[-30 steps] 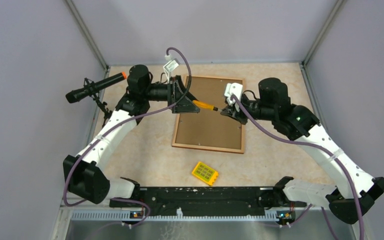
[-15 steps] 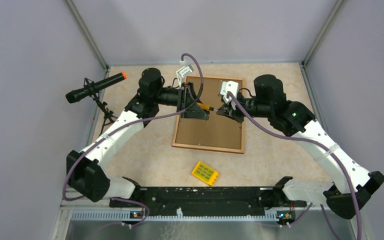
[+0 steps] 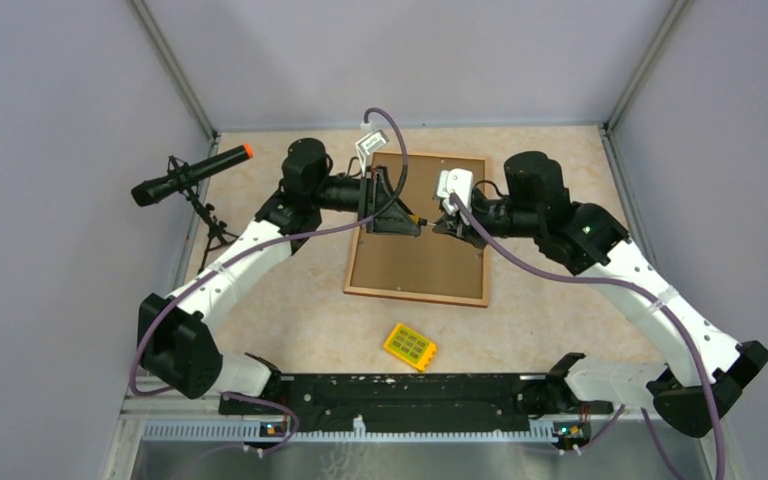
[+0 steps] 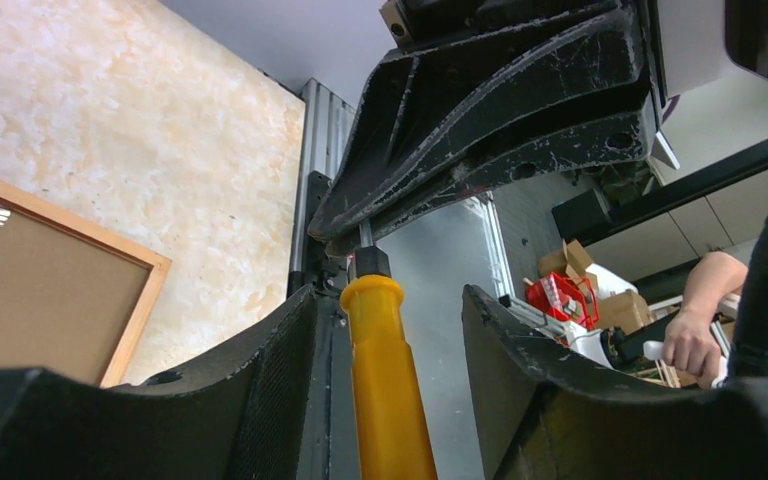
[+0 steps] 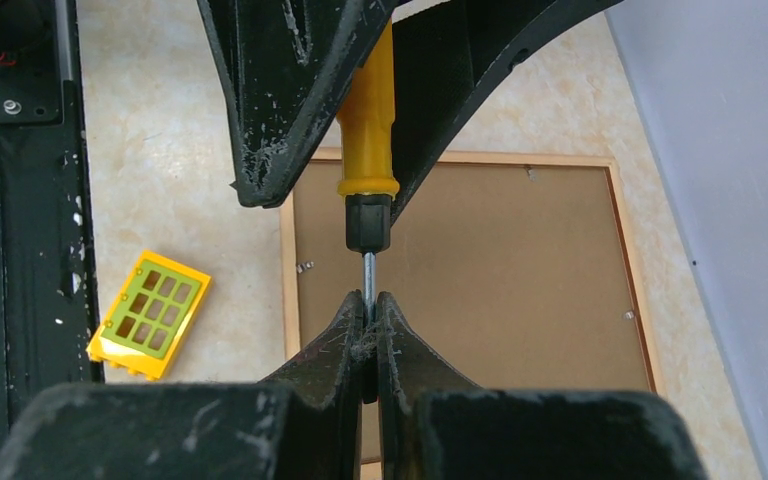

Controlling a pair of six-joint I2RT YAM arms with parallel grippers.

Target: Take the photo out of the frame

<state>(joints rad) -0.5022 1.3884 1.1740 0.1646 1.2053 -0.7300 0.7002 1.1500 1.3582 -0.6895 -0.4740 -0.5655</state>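
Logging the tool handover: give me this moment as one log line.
right gripper: shut on screwdriver shaft | left gripper: open, straddling its yellow handle | frame: back-up on table

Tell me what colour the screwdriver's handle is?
The screwdriver handle is orange-yellow, seen best in the right wrist view.

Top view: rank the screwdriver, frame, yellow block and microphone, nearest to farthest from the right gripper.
1. Screwdriver: its shaft pinched in the right gripper.
2. Frame: lying just beneath.
3. Yellow block: toward the arm bases.
4. Microphone: far left.

Frame [image 4: 50, 290] cut off at left.
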